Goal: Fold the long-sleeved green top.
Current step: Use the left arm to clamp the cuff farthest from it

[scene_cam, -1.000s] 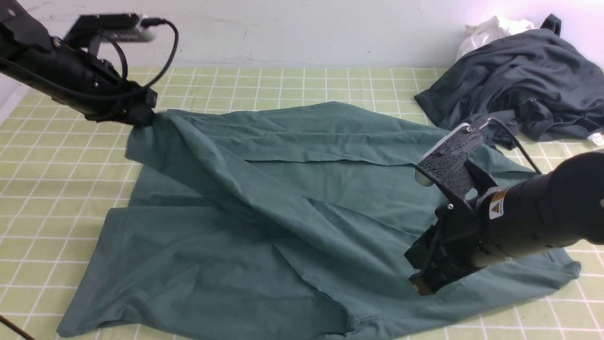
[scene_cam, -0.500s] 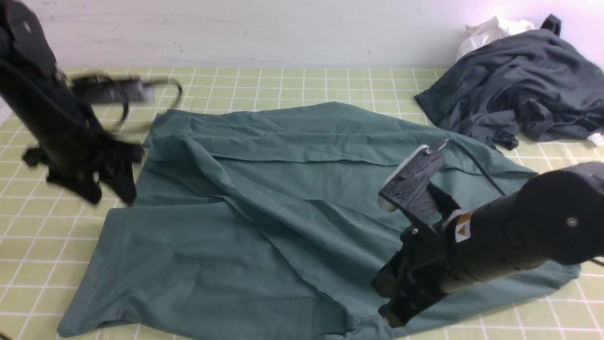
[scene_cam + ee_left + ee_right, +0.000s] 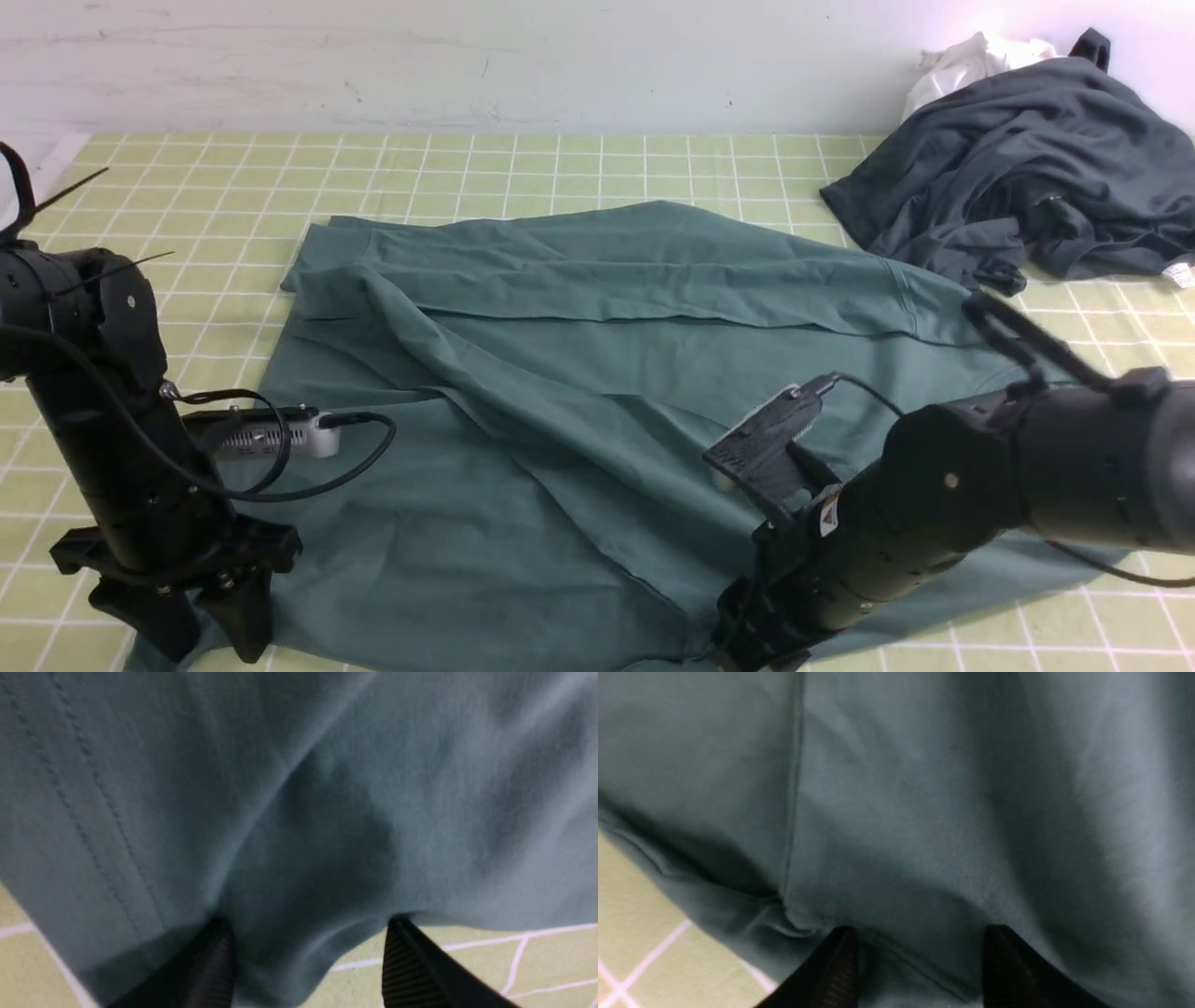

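- The table (image 3: 560,168) is covered by a pale yellow-green mat ruled in white squares, with a plain white wall (image 3: 467,56) behind it.
- The green long-sleeved top (image 3: 579,355) sprawls mid-table, soft matte cotton creased in long diagonal folds (a double row of stitching runs near its hem).
- The left jaws stand wide at its near left corner, their ribbed black fingers (image 3: 210,970) straddling the hem.
- The right jaws, likewise spread, sit over the near edge.
- A rumpled charcoal garment (image 3: 1027,159) and a white cloth (image 3: 971,61) lie far right.
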Available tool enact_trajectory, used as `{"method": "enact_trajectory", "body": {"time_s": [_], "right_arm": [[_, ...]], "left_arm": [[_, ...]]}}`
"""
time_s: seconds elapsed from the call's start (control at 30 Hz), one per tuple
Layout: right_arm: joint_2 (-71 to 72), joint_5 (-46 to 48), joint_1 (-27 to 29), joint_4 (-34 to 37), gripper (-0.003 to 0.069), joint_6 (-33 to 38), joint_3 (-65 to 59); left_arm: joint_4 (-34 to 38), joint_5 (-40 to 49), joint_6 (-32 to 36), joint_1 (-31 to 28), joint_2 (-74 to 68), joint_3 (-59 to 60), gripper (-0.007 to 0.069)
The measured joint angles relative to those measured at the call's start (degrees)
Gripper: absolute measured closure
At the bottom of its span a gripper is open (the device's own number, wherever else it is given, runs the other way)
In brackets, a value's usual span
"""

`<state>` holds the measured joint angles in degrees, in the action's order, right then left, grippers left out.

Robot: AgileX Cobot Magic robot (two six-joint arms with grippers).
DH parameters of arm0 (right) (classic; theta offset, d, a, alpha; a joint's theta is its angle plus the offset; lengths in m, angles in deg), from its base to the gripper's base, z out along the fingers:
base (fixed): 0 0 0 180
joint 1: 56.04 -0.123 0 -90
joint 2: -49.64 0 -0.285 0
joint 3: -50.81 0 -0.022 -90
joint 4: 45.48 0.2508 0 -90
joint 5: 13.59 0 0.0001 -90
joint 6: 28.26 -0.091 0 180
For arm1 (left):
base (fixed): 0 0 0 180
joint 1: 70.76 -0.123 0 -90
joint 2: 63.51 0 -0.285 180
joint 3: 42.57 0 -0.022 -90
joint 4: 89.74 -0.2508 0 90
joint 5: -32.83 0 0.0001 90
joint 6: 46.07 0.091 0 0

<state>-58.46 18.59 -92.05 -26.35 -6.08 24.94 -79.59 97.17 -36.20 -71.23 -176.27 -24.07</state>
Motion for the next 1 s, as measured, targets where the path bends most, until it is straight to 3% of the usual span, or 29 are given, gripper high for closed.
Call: {"method": "enact_trajectory", "body": {"time_s": [0.03, 0.07, 0.1, 0.17, 0.3, 0.43, 0.67, 0.9, 1.0], "right_arm": [[-0.41, 0.23, 0.00, 0.00, 0.0399, 0.00, 0.42], [-0.42, 0.30, 0.00, 0.00, 0.0399, 0.00, 0.45], [-0.47, 1.02, 0.00, -0.38, 0.0490, 0.05, 0.64], [-0.18, 3.65, 0.00, -0.71, 0.0588, 0.05, 0.84], [3.18, 14.48, 0.00, -1.24, 0.0656, 0.05, 0.32], [9.74, 19.78, 0.00, -2.15, 0.0657, 0.27, 0.20], [12.27, 19.25, 0.00, -3.11, 0.0646, 1.72, 0.14], [11.17, 19.78, 0.00, -3.05, 0.0482, 1.77, 0.08], [11.17, 19.78, 0.00, -3.05, 0.0398, 1.77, 0.08]], "left_arm": [[0.00, 0.48, 0.00, 0.00, 0.07, 0.04, 0.0218], [0.00, 0.58, 0.00, 0.00, 0.14, 0.12, 0.0218], [0.00, 1.62, 0.00, 0.00, 0.57, 0.34, 0.0218], [0.05, 2.63, 0.05, 0.00, 3.01, 0.60, 0.0220], [0.04, 1.61, 0.11, 0.00, 12.34, 0.60, 0.0251], [-1.22, -6.22, 0.11, 0.00, 21.59, 0.60, 0.0292], [0.13, -19.78, 0.82, 0.00, 23.69, 0.60, 0.0337], [3.37, -25.55, 5.85, 0.00, 14.85, -3.53, 0.0278], [10.49, -25.11, 6.42, 0.00, 7.84, -9.30, 0.0259]]}}
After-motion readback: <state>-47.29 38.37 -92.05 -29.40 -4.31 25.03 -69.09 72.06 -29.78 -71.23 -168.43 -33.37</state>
